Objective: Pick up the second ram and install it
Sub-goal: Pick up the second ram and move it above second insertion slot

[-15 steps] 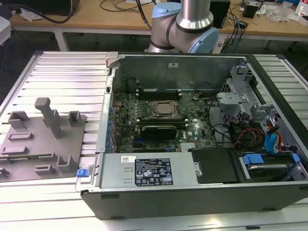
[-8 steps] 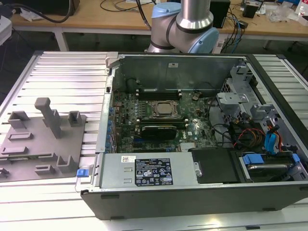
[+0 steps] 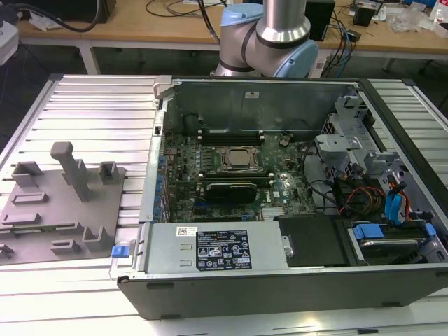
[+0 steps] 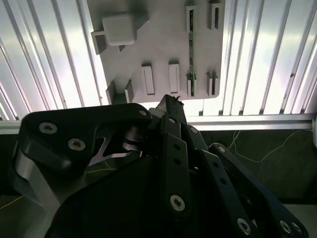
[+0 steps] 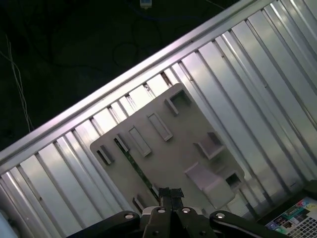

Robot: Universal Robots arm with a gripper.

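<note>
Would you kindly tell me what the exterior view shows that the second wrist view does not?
The exterior view adds the open computer case and its motherboard. The second wrist view adds the gripper by the grey tray, whose slot holds the second ram, a slim edge-on strip. Shared: the grey tray.

bright overhead light, blown-out glare on the ribbed table (image 4: pixel 262 59), dimmer inside the computer case (image 3: pixel 245 105)
</note>
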